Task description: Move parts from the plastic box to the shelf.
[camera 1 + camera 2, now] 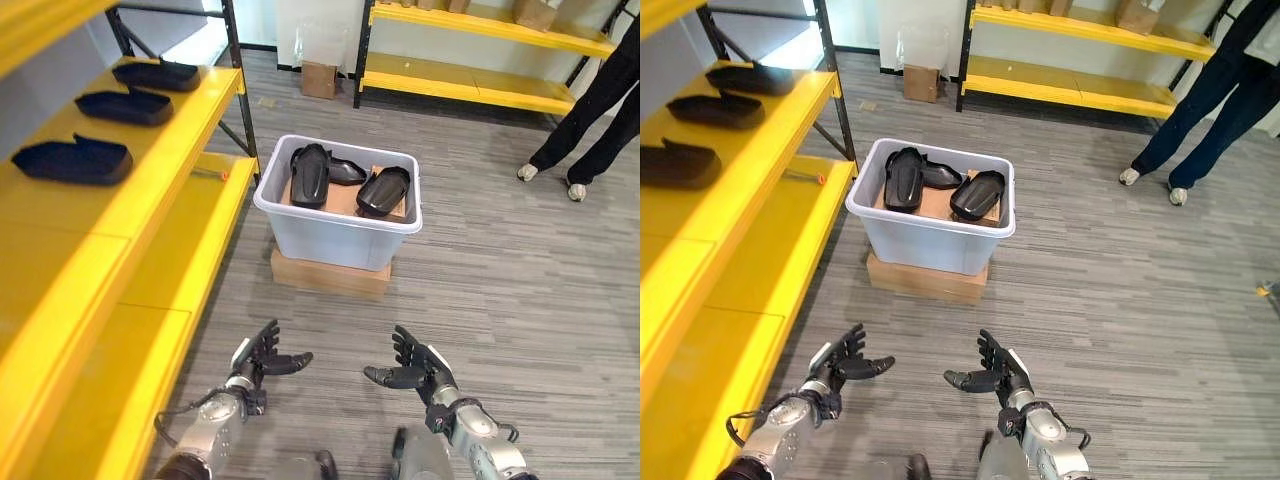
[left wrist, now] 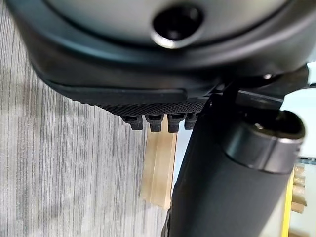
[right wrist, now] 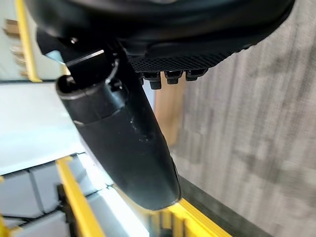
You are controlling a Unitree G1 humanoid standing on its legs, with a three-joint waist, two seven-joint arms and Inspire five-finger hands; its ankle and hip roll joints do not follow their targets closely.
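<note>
The fingers of the left hand [image 1: 262, 358] and right hand [image 1: 415, 372] are spread and empty, held low above the floor. Ahead, glossy black curved parts [image 1: 310, 174] are seen in the pale plastic box [image 1: 335, 235] on a cardboard slab [image 1: 328, 276]. Three more lie on the yellow shelf [image 1: 150, 170]. A person's legs [image 1: 1200, 120] are seen beyond.

From my left wrist camera I see my left hand [image 2: 163, 64] dark across twelve o'clock, its fingers [image 2: 153, 122] straight and holding nothing, thumb [image 2: 232, 173] jutting toward five o'clock. Past the fingertips at six o'clock sits a cardboard box [image 2: 158, 170] on the grey striped floor [image 2: 64, 173].
</note>
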